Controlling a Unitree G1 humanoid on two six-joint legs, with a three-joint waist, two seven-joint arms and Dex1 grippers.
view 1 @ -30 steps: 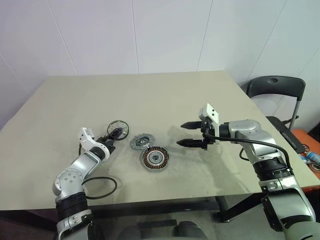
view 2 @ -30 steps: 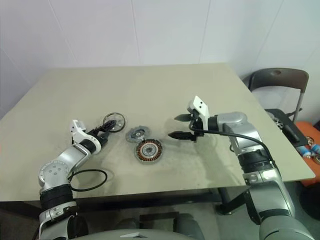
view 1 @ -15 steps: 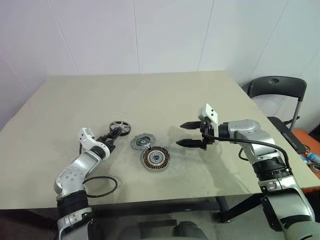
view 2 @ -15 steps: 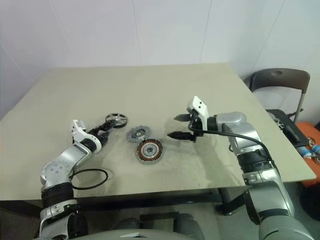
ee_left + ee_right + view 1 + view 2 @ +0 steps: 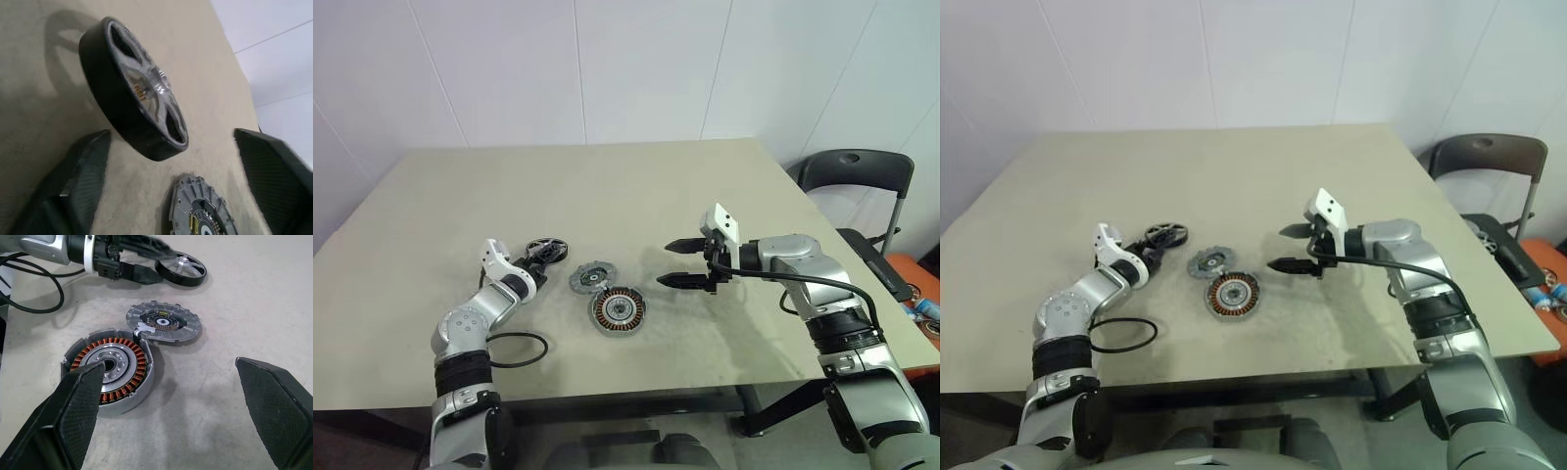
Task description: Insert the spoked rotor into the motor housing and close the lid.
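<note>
The spoked rotor [image 5: 546,250] sits tilted just ahead of the left gripper [image 5: 534,264], between its parted fingers, while the right gripper [image 5: 683,262], fingers wide apart, hovers beside the motor housing [image 5: 617,310].

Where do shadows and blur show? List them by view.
Left wrist view: the spoked rotor casts a soft shadow on the table; both fingers blur. Right wrist view: the motor housing and the lid stay crisp.

Beige table [image 5: 607,186], left hand [image 5: 540,260] at spoked rotor [image 5: 546,249], lid [image 5: 590,277] touching motor housing [image 5: 618,311], right hand [image 5: 678,262] spread.
</note>
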